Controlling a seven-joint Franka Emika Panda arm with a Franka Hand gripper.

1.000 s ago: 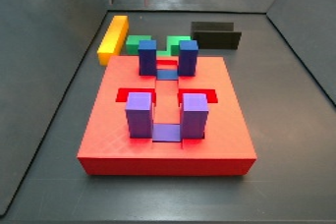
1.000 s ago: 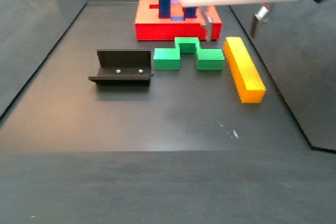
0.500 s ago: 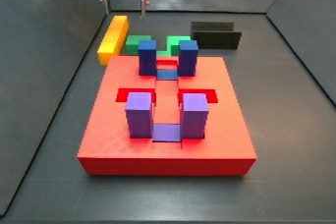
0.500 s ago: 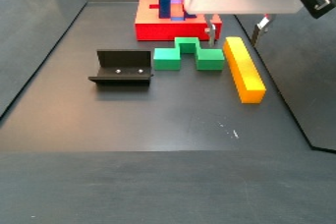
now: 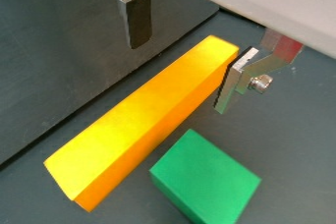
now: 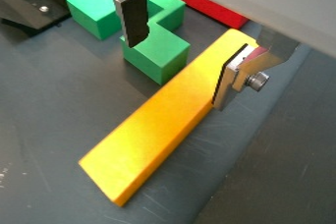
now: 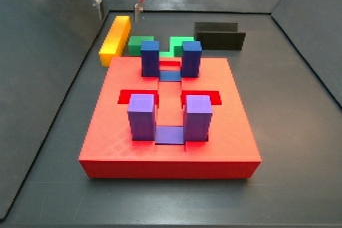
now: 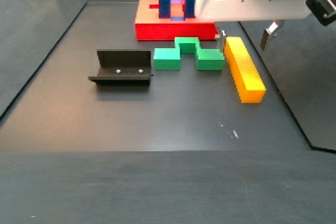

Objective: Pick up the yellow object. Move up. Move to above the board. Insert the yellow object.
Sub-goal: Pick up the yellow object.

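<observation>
The yellow object [image 7: 116,35] is a long yellow-orange bar lying flat on the dark floor beside the green block [image 7: 160,44]. It also shows in a side view [image 8: 243,68] and in both wrist views [image 5: 144,120] [image 6: 171,120]. My gripper [image 7: 119,5] is open and empty, hanging above the bar's middle. In both wrist views one finger shows off to the side of the bar and the other finger [image 6: 234,71] at the bar's edge. The red board carries blue and purple posts.
The green notched block [image 8: 188,55] lies right beside the bar, close to one finger [image 6: 136,22]. The black fixture [image 8: 121,68] stands further off, also in a side view [image 7: 221,35]. Grey tray walls [image 7: 54,62] rise close behind the bar.
My gripper has moved from near the board's far edge sideways to over the yellow bar and come lower. The bar and the blocks have not moved.
</observation>
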